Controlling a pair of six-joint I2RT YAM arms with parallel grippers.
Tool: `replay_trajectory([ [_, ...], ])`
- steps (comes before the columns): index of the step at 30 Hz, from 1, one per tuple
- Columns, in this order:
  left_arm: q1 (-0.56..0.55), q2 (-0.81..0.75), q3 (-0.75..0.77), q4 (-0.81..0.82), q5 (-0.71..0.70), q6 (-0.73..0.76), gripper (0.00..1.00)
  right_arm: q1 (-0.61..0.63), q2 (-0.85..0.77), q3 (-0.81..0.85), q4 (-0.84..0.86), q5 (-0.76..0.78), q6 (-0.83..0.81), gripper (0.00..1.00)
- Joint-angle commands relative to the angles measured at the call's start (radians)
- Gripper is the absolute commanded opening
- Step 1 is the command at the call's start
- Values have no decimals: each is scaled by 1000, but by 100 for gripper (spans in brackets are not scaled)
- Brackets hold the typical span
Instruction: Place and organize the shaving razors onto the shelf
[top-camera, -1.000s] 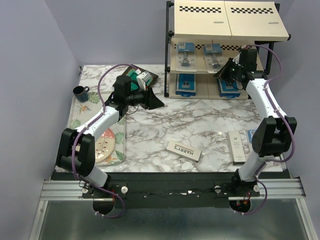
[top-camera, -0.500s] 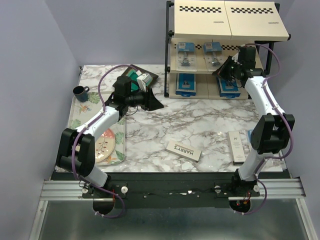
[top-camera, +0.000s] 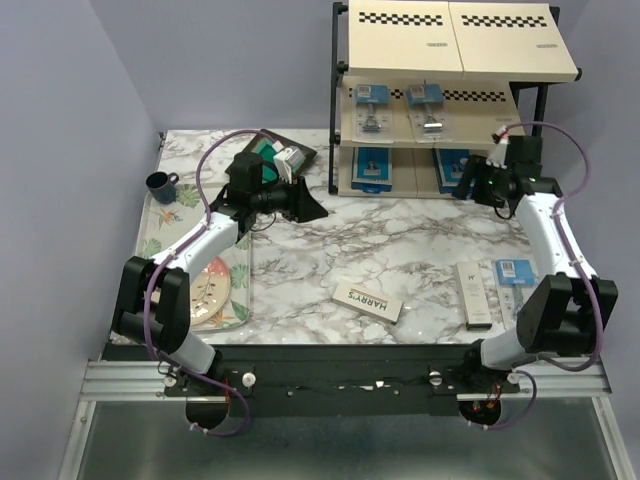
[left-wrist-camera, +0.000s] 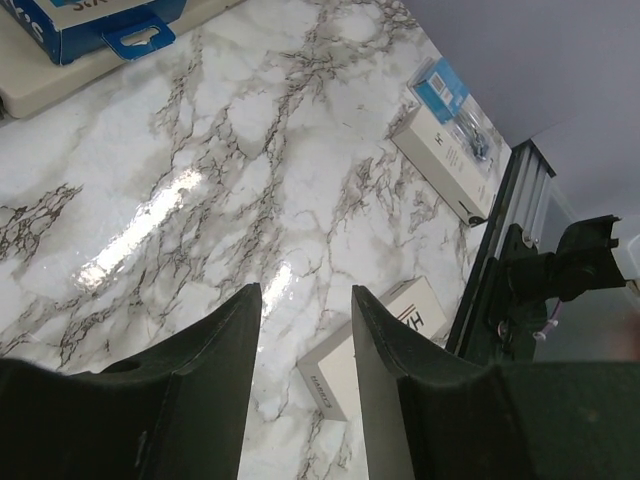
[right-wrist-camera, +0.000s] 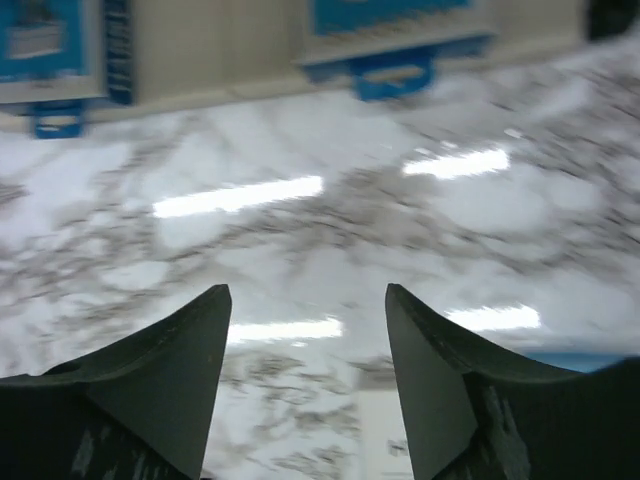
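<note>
Marble table (top-camera: 420, 235) looks slick, so the flat HARRY'S boxes (top-camera: 368, 300) and blister pack (top-camera: 516, 272) near the table's edge could skid off under a sloppy pinch. Left gripper (left-wrist-camera: 305, 300) and right gripper (right-wrist-camera: 307, 295) both hang open, empty; four packs (top-camera: 372, 162) already sit on the shelf (top-camera: 460, 40).

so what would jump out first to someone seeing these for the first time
The tall three-tier shelf at the rear right, with checker-edged boards, draws the eye first, two blister packs on its middle tier and two dark-blue boxes on the bottom one. Next, a white HARRY'S box lies on the marble table near the front centre. The right gripper hovers open and empty before the bottom tier.
</note>
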Motion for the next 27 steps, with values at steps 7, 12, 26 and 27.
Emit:
replay_trajectory([
  [7, 3, 11, -36, 66, 12, -44, 56, -267, -100, -337, -160, 368, -515, 63],
  [12, 3, 22, -49, 93, 14, -68, 56, -287, -120, -461, -82, 411, -567, 63],
  [26, 2, 75, -8, 93, 23, -85, 56, -448, 46, -405, -94, 312, -574, 49],
  [27, 0, 78, -5, 90, 23, -81, 57, -454, 53, -405, -96, 304, -580, 47],
])
